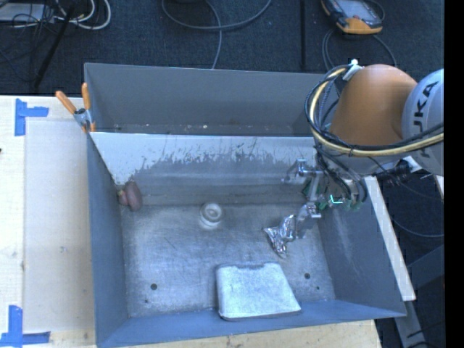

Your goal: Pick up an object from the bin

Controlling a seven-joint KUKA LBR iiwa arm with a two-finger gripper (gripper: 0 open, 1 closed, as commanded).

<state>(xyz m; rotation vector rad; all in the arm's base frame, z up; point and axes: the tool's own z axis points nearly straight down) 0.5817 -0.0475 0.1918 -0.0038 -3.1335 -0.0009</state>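
The single camera looks down on the bin (167, 263) from above, tilted somewhat from the near side, so its far wall (203, 107) shows broadly. It stands back enough, seemingly, to take in the whole bin, the floor (246, 42) beyond, and the arm (370, 107) at right.

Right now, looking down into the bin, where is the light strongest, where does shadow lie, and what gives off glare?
In the camera view, light is strongest on the bin's far sloping wall, with a slanted shadow edge at its left; the upright wall above is shaded; the metal gripper glints; the pale pad near the front reads bright.
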